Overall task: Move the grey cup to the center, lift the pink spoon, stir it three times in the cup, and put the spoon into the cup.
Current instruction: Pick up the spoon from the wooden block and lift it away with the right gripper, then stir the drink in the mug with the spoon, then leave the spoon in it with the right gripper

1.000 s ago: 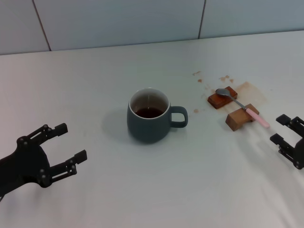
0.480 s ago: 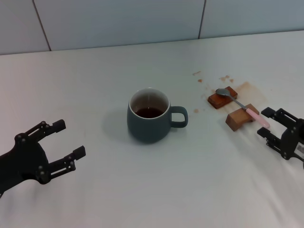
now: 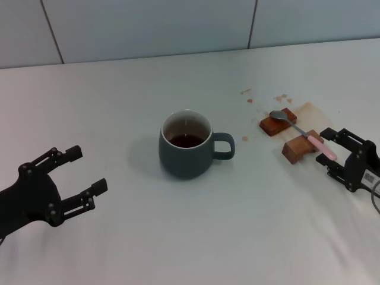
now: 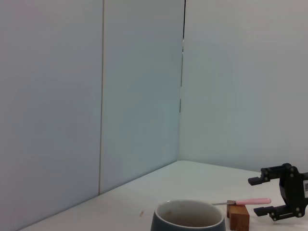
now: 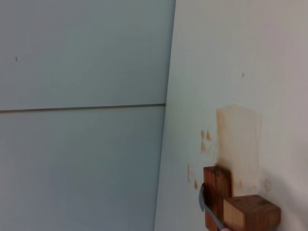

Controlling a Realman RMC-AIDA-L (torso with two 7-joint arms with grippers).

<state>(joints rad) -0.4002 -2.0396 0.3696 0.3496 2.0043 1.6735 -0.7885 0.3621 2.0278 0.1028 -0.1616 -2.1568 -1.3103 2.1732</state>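
Right gripper (image 3: 330, 153), fingers apart, sits just beside the spoon (image 3: 298, 129); left gripper (image 3: 86, 172), fingers apart, is well left of the cup (image 3: 186, 144).

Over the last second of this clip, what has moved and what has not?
The right tool, open, moved in from the table's right edge to just beside the spoon's pink handle end, not touching it. The left tool, open, drifted slightly up the picture. Cup, spoon and blocks stayed put; nothing was grasped.

grey cup (image 4: 190, 221) cropped below its rim in left wrist view, pink spoon (image 5: 208, 207) partly hidden beside the wooden blocks (image 5: 243, 208) (handle and part of the shaft show)
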